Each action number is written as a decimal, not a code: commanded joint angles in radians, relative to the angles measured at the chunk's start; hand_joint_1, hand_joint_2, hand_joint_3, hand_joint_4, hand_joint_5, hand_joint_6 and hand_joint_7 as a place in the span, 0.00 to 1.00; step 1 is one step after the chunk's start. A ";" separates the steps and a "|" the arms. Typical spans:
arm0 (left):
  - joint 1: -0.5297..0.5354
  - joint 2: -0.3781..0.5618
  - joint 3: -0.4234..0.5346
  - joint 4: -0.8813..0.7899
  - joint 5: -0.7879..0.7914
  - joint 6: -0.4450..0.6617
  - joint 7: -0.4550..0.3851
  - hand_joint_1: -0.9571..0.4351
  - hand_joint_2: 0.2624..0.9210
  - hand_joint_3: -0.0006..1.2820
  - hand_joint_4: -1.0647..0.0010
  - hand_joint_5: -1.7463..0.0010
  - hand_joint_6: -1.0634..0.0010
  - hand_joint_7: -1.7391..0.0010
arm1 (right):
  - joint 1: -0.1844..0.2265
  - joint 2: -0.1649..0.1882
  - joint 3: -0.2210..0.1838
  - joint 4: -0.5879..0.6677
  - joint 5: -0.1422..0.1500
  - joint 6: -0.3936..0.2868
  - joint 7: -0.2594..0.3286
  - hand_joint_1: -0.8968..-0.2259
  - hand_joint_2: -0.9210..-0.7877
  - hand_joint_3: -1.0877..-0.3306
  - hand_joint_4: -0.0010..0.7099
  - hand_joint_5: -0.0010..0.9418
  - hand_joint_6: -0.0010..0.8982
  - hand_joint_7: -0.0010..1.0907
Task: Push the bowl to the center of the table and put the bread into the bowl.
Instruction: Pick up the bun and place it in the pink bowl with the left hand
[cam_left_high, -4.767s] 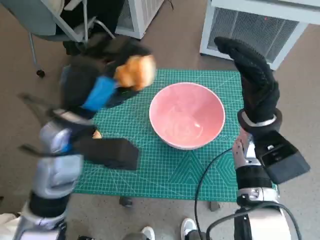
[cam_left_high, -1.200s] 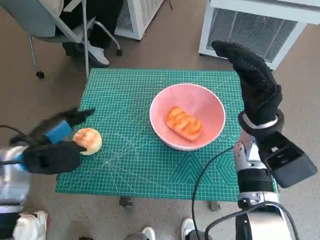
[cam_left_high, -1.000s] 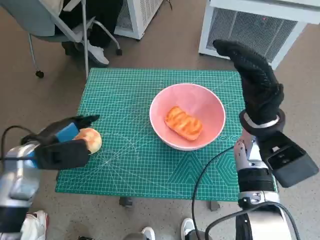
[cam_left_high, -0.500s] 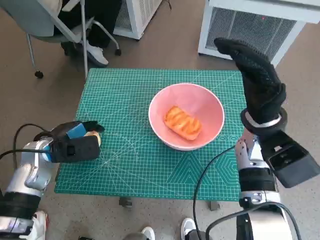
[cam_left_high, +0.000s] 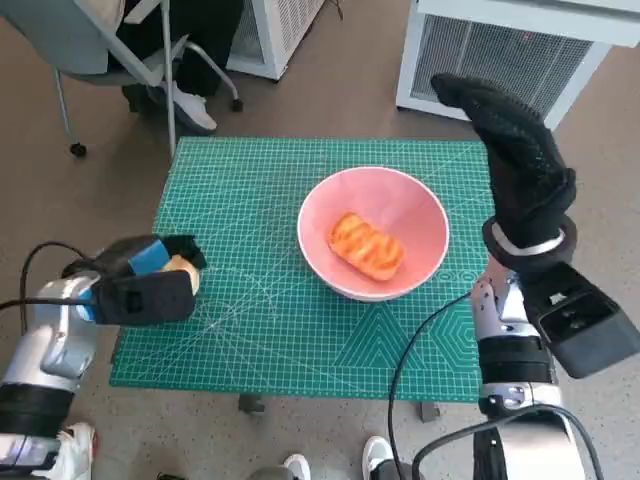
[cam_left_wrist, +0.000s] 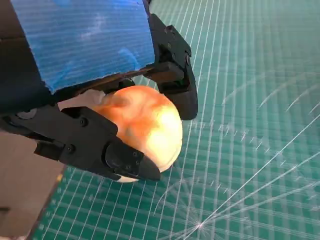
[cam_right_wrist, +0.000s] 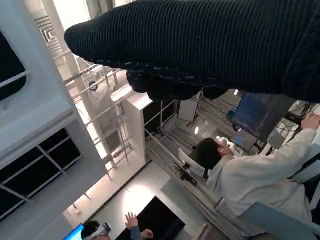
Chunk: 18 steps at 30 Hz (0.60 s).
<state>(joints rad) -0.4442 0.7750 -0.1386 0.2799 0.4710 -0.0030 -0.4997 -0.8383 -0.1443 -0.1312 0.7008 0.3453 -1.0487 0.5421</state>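
Note:
A pink bowl stands near the middle of the green cutting mat, with one long glazed bread lying in it. A round bread roll sits at the mat's left edge, and my left hand closes its fingers around it on the mat. In the head view only a sliver of the roll shows under the hand. My right hand is raised upright to the right of the bowl, fingers extended, holding nothing.
A white grilled unit stands beyond the mat on the right. An office chair and a person's legs are at the far left. A black cable runs over the mat's near right part. People show in the right wrist view.
My left hand has come down over the round roll at the mat's left edge and closed its fingers around it. Long before, it dropped the glazed bread into the bowl. The right hand has hardly moved.

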 joint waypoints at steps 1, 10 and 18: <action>-0.015 0.022 0.075 -0.127 -0.024 0.000 0.044 0.69 1.00 0.06 0.33 0.38 0.45 0.27 | 0.019 0.001 -0.001 -0.001 -0.011 0.009 0.000 0.47 0.00 0.35 0.00 0.49 0.00 0.56; -0.114 -0.027 0.118 -0.298 -0.051 -0.018 0.088 0.69 1.00 0.05 0.32 0.41 0.44 0.26 | 0.014 0.002 0.000 0.004 -0.006 0.011 0.006 0.47 0.00 0.35 0.00 0.49 0.00 0.56; -0.284 -0.127 0.023 -0.301 -0.024 -0.053 0.102 0.69 1.00 0.06 0.33 0.39 0.44 0.27 | 0.006 0.004 -0.002 0.018 -0.007 0.004 0.005 0.48 0.00 0.36 0.00 0.49 0.00 0.56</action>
<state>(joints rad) -0.6579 0.6912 -0.0700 -0.0203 0.4351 -0.0250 -0.4043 -0.8393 -0.1429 -0.1310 0.7045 0.3464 -1.0475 0.5424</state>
